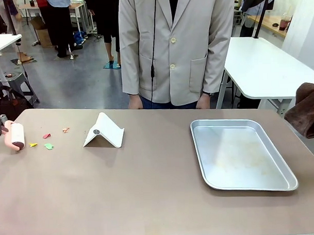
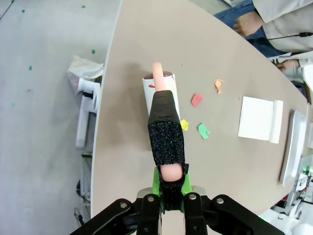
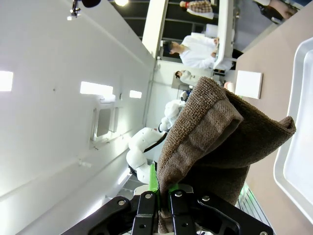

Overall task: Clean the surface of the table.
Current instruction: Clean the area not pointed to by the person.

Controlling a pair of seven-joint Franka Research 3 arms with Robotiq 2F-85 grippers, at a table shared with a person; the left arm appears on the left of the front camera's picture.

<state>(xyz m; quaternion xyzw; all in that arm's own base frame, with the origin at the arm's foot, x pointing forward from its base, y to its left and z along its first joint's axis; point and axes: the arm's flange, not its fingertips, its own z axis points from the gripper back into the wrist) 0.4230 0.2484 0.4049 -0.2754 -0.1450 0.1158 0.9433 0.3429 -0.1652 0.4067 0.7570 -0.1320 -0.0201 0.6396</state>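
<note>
Your left gripper (image 2: 171, 190) clamped one lint roller (image 2: 161, 95) over the table's (image 1: 149, 195) left end, beside four paper scraps (image 1: 48, 146). Your right gripper (image 3: 164, 190) pinched one brown cloth (image 3: 220, 132); one white stand (image 1: 106, 130) and one tray (image 1: 195, 147) lay between.

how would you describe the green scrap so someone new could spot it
On the brown table, look to the robot's left end, where the left gripper holds a roller. Four paper scraps lie between the roller and the white folded card. The green scrap is the only green one; the others are yellow, red and orange.
</note>
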